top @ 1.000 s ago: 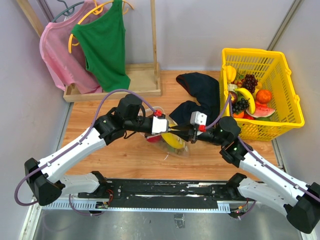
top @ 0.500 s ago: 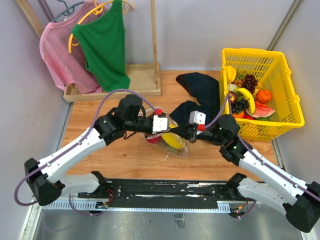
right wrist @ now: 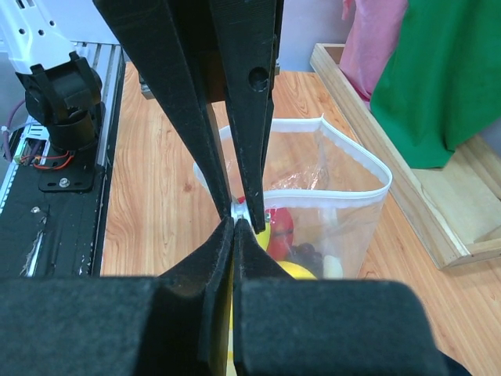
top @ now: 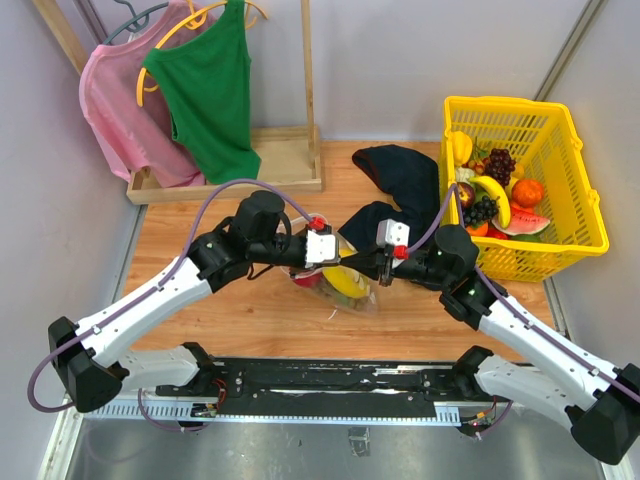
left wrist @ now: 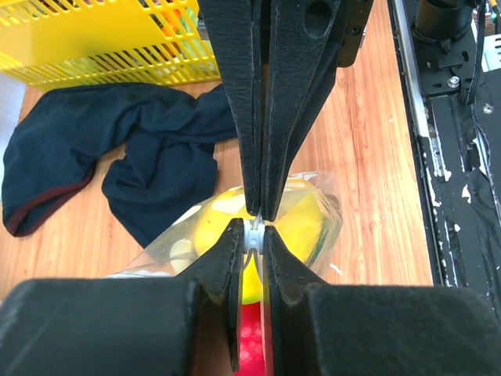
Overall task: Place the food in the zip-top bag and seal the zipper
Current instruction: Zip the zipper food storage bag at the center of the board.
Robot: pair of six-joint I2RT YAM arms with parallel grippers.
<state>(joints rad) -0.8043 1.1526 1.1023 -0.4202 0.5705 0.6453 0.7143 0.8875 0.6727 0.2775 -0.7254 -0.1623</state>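
The zip-top bag point(top: 345, 290) stands on the wooden table between the arms and is held up by its mouth. In the right wrist view the bag point(right wrist: 344, 235) is open, its white zipper point(right wrist: 337, 198) forming a loop. Inside it are a red apple point(right wrist: 282, 223), dark grapes point(right wrist: 309, 252) and a yellow lemon point(right wrist: 293, 270). My left gripper point(left wrist: 254, 233) is shut on the zipper at one end of the mouth. My right gripper point(right wrist: 235, 225) is shut on the same edge, tip to tip with the left. They meet above the bag in the top view point(top: 347, 262).
A yellow lattice basket point(top: 590, 225) with more fruit point(top: 495, 190) stands at the right. A dark navy cloth point(top: 405, 175) lies behind the bag. A wooden rack base point(top: 290, 160) with pink and green tops on hangers is at the back left.
The two grippers have barely moved over the bag. The bag and its contents have stayed in place.
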